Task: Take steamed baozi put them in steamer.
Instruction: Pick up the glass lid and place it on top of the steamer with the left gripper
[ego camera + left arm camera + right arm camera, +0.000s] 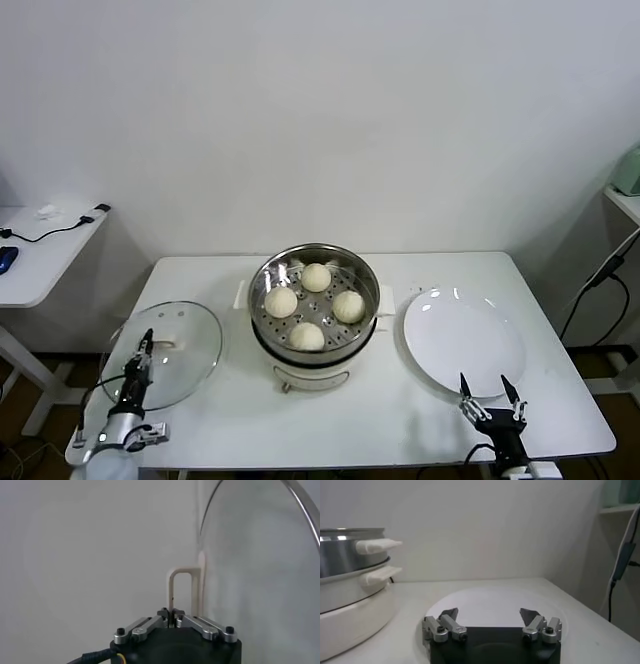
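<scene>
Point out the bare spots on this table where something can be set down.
The white plate holds nothing. Bare table runs along the near edge between the left gripper and the open right gripper, and behind the steamer. The steamer tray is crowded with four baozi. The glass lid covers the left end.

No readable text, labels, brands or numbers anywhere: steamer [314,300], glass lid [165,352], plate [462,342] and surface [390,420] all plain, no markings legible in any view.
</scene>
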Controlling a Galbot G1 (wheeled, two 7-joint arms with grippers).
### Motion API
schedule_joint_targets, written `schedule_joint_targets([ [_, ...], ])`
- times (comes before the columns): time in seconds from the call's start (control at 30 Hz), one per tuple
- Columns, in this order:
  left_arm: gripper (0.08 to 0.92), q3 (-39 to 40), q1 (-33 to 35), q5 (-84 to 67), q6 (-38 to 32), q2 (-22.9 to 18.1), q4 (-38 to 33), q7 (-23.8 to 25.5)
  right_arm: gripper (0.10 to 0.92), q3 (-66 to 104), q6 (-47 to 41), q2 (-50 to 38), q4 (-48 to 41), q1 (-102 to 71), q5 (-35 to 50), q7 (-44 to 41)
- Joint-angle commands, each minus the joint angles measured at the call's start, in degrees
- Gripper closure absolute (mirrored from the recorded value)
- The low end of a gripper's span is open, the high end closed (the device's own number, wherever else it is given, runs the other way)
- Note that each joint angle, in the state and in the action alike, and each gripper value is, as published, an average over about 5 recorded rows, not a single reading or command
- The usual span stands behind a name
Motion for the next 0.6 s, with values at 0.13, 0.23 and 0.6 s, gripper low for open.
schedule_joint_targets([
  [0.13,0.861,-3.81,10.54,-19.44,23.1,5.64,-35.82,20.74,0.203,-0.08,-0.94,-0.07,0.78,0.15,-0.88,0.4],
  [0.23,0.861,-2.06,9.45,-17.33,26.06,5.9,-40.38,23.28,0.203,-0.15,-1.01,0.02,0.76,0.22,-1.87,0.49],
  [0.6,0.861,20.67,-2.18,0.31,36.23,4.49,-45.22,32.06,0.203,-0.81,-0.51,0.33,0.87,0.13,-4.63,0.09],
])
